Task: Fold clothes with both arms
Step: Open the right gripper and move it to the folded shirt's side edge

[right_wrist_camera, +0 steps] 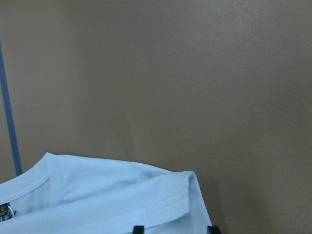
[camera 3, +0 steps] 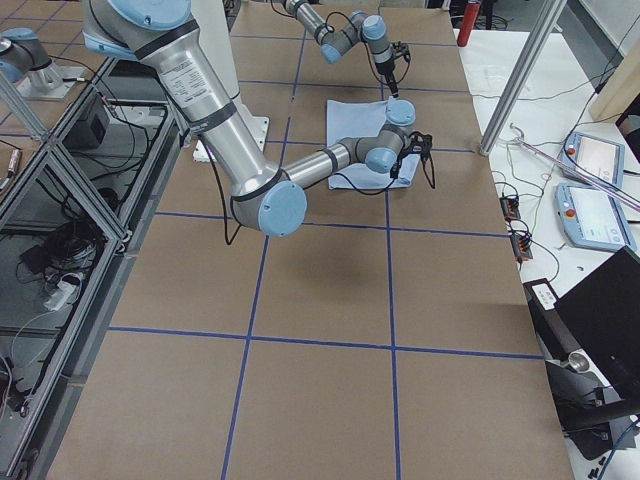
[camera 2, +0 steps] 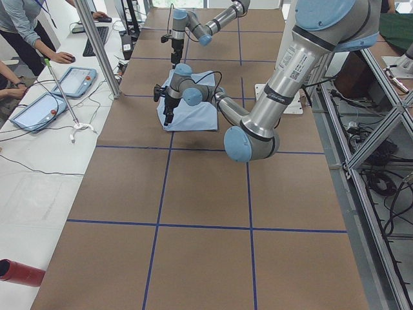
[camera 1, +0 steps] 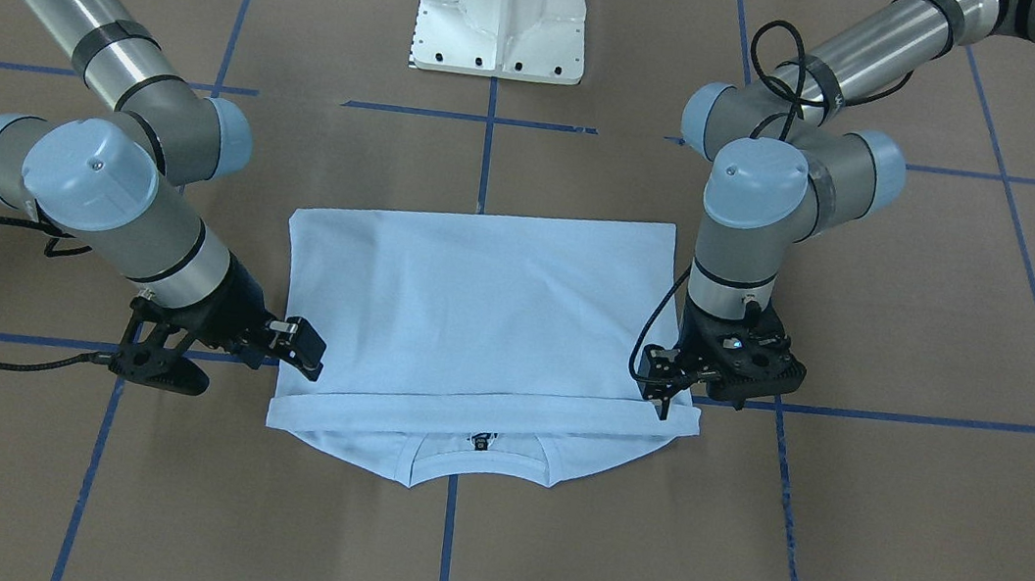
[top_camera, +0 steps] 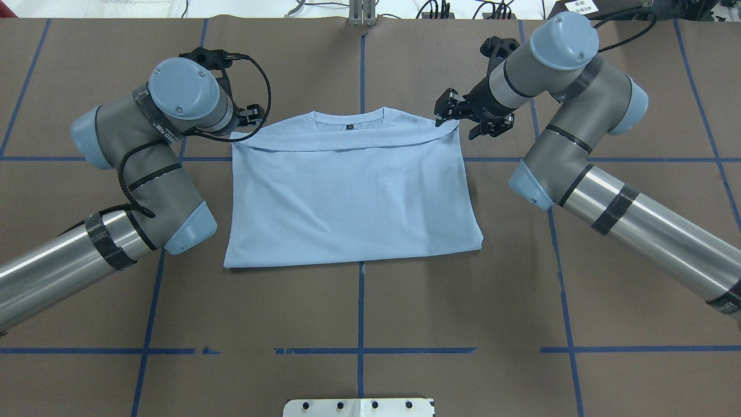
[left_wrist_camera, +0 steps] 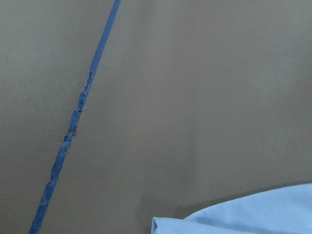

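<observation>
The light blue T-shirt [camera 1: 476, 305] lies flat in the middle of the table, folded in half with its hem edge laid just short of the round collar [top_camera: 349, 119]. The neck label [top_camera: 349, 125] shows; the chest print is hidden. My left gripper [top_camera: 253, 116] hovers at the hem's left corner, looks open and holds nothing. Its wrist view shows only that cloth corner [left_wrist_camera: 234, 219] lying on the table. My right gripper [top_camera: 448, 113] is at the hem's right corner, open. Its fingertips [right_wrist_camera: 139, 229] stand apart just in front of the shirt's edge [right_wrist_camera: 187, 195].
The brown table [top_camera: 359, 301] carries a grid of blue tape lines [top_camera: 360, 350]. The white pedestal base [camera 1: 502, 12] stands at the robot's side. In the left exterior view, operators and tablets [camera 2: 39, 110] are at a side bench, beside a red cylinder [camera 2: 19, 271].
</observation>
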Robot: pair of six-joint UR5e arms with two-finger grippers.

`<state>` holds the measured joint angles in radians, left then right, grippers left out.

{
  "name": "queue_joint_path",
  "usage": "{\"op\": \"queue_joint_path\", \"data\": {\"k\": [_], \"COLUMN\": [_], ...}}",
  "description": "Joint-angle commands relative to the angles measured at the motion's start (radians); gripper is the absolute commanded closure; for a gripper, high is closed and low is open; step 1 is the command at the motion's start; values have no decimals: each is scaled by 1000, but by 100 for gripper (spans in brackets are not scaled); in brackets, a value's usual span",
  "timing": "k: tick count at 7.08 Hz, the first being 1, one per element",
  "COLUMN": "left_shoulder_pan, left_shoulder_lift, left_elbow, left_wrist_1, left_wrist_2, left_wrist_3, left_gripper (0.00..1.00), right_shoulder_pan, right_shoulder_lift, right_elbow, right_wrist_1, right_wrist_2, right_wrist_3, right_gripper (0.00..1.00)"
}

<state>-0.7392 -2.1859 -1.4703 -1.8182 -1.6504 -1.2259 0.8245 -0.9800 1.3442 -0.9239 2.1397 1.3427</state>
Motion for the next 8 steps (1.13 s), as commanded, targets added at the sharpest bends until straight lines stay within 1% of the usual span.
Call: {"op": "queue_joint_path", "data": {"k": [1, 2, 3, 4, 6, 7, 8], "left_shoulder_pan": [0, 3, 7, 14, 26, 26, 26], "left_shoulder_lift": [1, 3, 6, 11, 15, 15, 15], "left_elbow": [-19, -39, -44, -44, -44, -44, -44], "left_wrist_1": [0, 2, 2, 2, 0, 0, 0], "left_wrist_2": [0, 1, 1, 1, 1, 3, 1], "left_wrist_3": [-26, -55, -67, -75, -101, -101, -101], "left_gripper": [0, 0, 0, 0, 0, 0, 0], "right_shoulder_pan": [-97, -137, -162, -177, -208, -223, -229], "right_shoulder_lift": [-171, -254, -310, -331, -335, -333, -333], "right_elbow": [201, 295, 327, 332, 342, 345, 343], "right_wrist_1": [28, 24, 23, 23, 23, 23, 23], "right_wrist_2": [-55, -70, -92, -106, -124, -126, -127], "right_wrist_3": [41, 53, 55, 55, 55, 55, 55], "right_gripper": [0, 0, 0, 0, 1, 4, 14]}}
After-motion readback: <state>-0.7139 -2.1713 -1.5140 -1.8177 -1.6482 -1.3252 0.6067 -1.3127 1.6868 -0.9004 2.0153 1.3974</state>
